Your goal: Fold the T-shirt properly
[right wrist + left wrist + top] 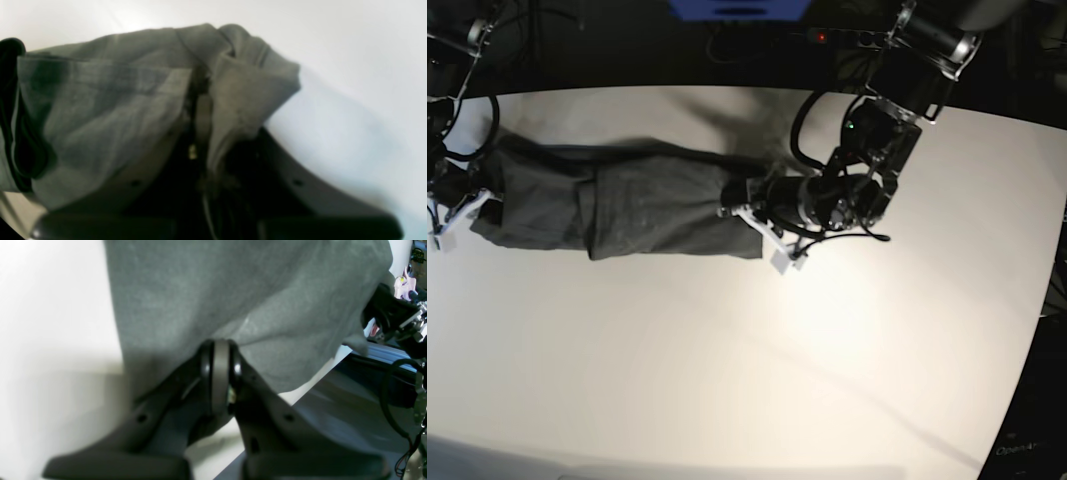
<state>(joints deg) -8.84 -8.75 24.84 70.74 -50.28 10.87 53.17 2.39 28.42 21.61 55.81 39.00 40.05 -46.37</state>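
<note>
The T-shirt (627, 210) lies stretched across the far half of the counter (757, 380) as a long band, reaching from the counter's left edge in the base view to about its middle. At the band's left end in that view sits the right hand (462, 205), with cloth bunched between its fingers; at the opposite end the left hand (745, 215) is clamped on the cloth edge. The near half of the counter lies in front of the band.
</note>
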